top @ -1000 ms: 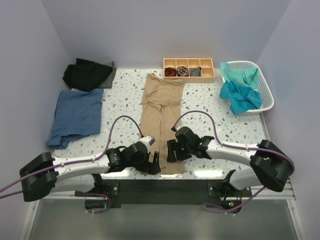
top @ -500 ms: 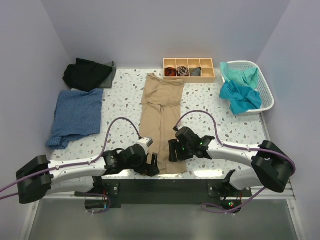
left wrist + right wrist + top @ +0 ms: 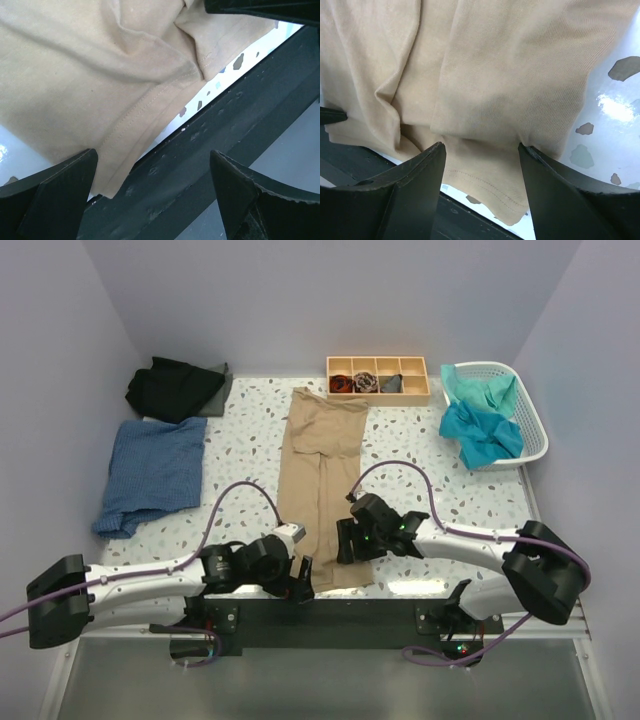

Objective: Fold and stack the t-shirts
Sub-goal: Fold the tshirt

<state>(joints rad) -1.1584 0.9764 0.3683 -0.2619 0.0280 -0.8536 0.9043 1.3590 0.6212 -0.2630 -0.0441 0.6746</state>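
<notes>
As you look down from above, the tan shirt (image 3: 322, 470) lies in a long strip along the middle of the table (image 3: 450, 490), with the left gripper (image 3: 298, 580) and right gripper (image 3: 345, 540) at its near hem. In your left wrist view, the jaws stand wide apart over that hem, holding nothing. In your right wrist view, the jaws are parted above flat cloth, not pinching it.
</notes>
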